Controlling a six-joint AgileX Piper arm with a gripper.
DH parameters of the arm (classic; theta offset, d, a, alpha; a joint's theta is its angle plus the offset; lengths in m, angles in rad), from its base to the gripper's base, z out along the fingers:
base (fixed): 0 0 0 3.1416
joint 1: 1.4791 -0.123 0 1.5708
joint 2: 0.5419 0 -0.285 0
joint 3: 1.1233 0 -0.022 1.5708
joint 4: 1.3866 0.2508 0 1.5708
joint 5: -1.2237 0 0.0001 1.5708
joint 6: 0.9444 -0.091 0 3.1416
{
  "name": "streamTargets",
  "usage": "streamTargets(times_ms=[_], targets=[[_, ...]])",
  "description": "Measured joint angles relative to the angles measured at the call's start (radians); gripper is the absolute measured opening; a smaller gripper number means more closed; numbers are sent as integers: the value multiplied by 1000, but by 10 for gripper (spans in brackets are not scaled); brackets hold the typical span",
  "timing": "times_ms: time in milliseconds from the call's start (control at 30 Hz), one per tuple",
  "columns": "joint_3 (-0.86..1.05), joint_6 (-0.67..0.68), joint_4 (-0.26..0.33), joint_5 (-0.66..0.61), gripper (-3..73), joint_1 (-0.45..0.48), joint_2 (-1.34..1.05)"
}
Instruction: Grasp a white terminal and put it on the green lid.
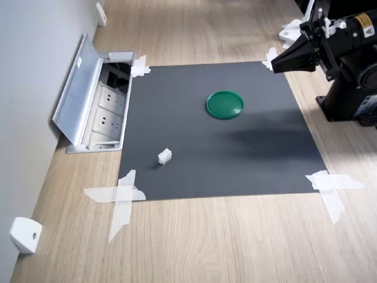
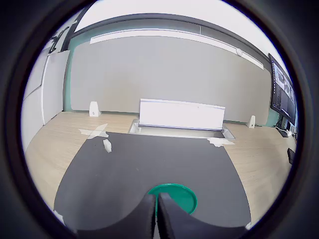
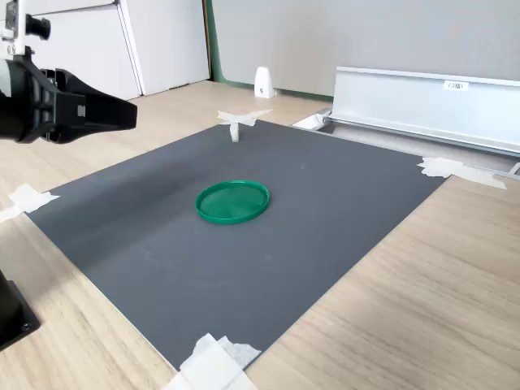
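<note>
Above the middle of the mat's side by the arm base, the end effector [image 1: 277, 62] hangs clear of everything, fingers pressed together, nothing between them; the wrist view shows the tips meeting.

Task items: white terminal [image 1: 165, 156] lies on the black mat [image 1: 235, 159], close to a mat corner on the side opposite the end effector, just in from the taped edge. Green lid [image 1: 224, 104] sits near the mat's middle, well apart from the terminal.

Risks (judged):
- Jaws must part before descent; coming down closed would knock the terminal aside.
- Terminal is tiny and stepped; an off-centre pinch could flick it out or tilt it.
- Light piece on a smooth mat may slide toward the tape [image 1: 118, 197] or the open socket box [image 1: 97, 109] at the counter edge.
- White wedge box [image 1: 25, 234] on the counter could be mistaken for the target.
- Release from too high: terminal may bounce over the lid's raised rim.

Counts: terminal 1; lid 1; mat 1; taped corners 4; socket box 1; wedge boxes, 2 in the first exterior view, 2 in the wrist view.
</note>
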Motion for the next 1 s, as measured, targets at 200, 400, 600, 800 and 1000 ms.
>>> streamTargets(times_ms=[200, 400, 600, 800, 1000], targets=[[0, 0, 0, 0, -8, 0, 0], [0, 0, 0, 0, -8, 0, 0], [0, 1, 0, 0, -8, 0, 0], [-37, 1, 8, -15, -8, 0, 11], [-189, 7, 8, -42, -8, 0, 160]])
